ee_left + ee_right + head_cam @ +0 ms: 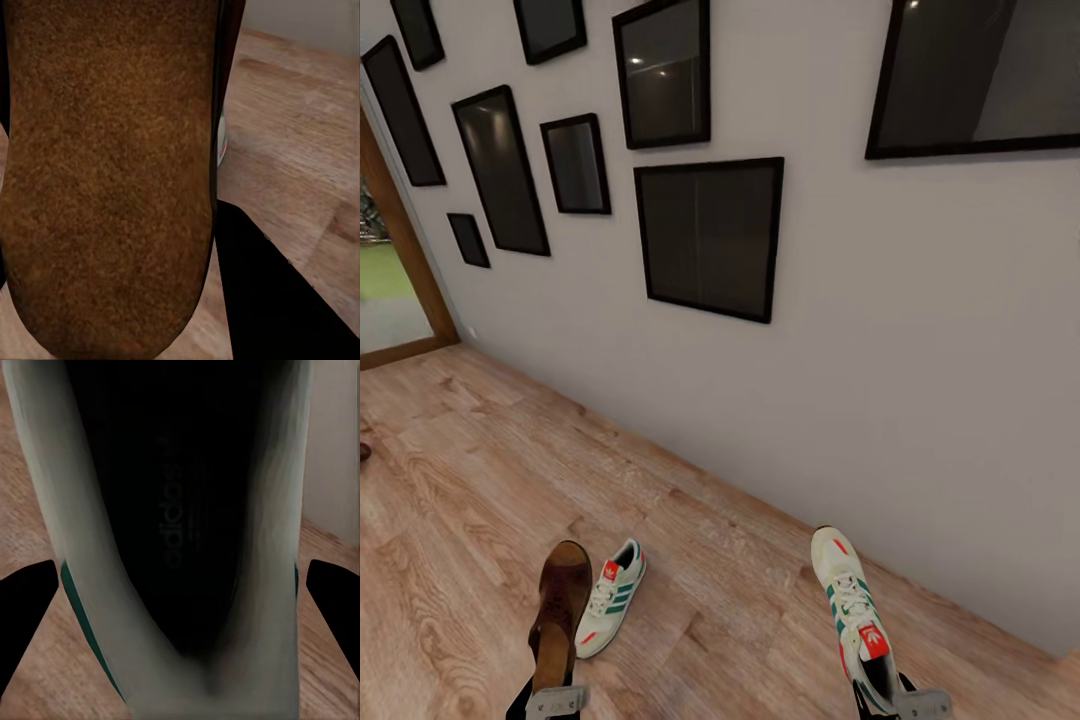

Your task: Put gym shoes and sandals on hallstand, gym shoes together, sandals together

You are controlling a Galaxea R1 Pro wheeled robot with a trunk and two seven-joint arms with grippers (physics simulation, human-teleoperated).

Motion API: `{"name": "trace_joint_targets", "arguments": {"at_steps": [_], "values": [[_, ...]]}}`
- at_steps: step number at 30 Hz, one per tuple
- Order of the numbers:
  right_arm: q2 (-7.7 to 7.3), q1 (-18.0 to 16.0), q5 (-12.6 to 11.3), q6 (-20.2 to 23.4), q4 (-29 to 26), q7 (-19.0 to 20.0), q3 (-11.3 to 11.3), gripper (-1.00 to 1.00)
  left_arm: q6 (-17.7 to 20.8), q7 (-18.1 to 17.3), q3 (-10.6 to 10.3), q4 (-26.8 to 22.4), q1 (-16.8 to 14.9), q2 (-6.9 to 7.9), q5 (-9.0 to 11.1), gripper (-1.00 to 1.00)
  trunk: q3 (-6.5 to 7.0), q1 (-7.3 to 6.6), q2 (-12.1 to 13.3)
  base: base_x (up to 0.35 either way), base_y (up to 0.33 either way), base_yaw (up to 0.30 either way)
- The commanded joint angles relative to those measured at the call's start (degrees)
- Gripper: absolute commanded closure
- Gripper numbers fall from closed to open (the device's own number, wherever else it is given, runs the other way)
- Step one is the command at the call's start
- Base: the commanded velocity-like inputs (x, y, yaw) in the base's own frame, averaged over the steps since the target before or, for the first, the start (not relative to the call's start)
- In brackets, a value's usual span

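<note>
My left gripper (552,702) is shut on a dark brown sandal (560,605) by its heel end, toe pointing away from me. The left wrist view looks onto its brown insole (105,172), with one dark finger (285,300) beside it. My right gripper (905,703) is shut on a cream gym shoe (850,600) with green stripes. The right wrist view looks into its dark opening (180,510), with black fingers (26,615) on either side. A second gym shoe (612,598) lies on the corridor floor (480,480) just right of the held sandal. The hallstand is out of view.
A grey wall (880,380) with several black picture frames (710,238) runs diagonally close ahead. A wood-framed doorway (400,260) opens at the far left. A small dark object (363,452) shows at the left edge of the floor.
</note>
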Motion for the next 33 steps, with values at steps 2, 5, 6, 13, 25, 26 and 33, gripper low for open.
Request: {"name": "trace_joint_targets", "arguments": {"at_steps": [2,5,6,13,25,26,33], "values": [[0.05,0.0,0.5,-0.2,0.0,0.2,-0.3,1.00,-0.2,0.1,0.4,0.0,0.0,-0.10,-0.8,1.00,0.50,-0.46,0.8,0.000,0.000,0.000],[0.05,0.0,0.6,-0.1,0.1,0.2,-0.3,1.00,-0.2,0.1,0.4,0.0,0.0,-0.12,-0.8,1.00,0.95,-0.68,1.2,0.000,0.000,0.000],[0.06,0.0,0.6,-0.1,0.1,0.2,-0.3,1.00,-0.2,0.1,0.4,0.0,0.0,-0.13,-0.8,1.00,1.04,-0.68,1.2,0.000,0.000,0.000],[0.13,0.0,0.6,0.0,0.1,0.2,-0.2,1.00,-0.2,0.1,0.4,0.0,0.0,-0.15,-0.8,1.00,1.63,-0.68,1.2,0.000,0.000,0.000],[0.21,0.0,0.5,0.0,0.1,0.2,-0.2,1.00,-0.2,0.1,0.4,-0.1,0.7,-0.16,-0.7,1.00,1.80,-0.68,1.2,-0.163,0.000,0.000],[0.21,0.0,0.5,0.0,0.2,0.2,-0.3,1.00,-0.2,0.1,0.4,-0.1,0.7,-0.16,-0.7,1.00,1.81,-0.68,1.2,-0.319,0.000,-0.020],[0.22,0.0,0.5,0.0,0.3,0.2,-0.3,1.00,-0.2,0.1,0.4,-0.1,0.8,-0.16,-0.7,1.00,1.81,-0.68,1.2,-0.330,0.000,-0.161]]}}
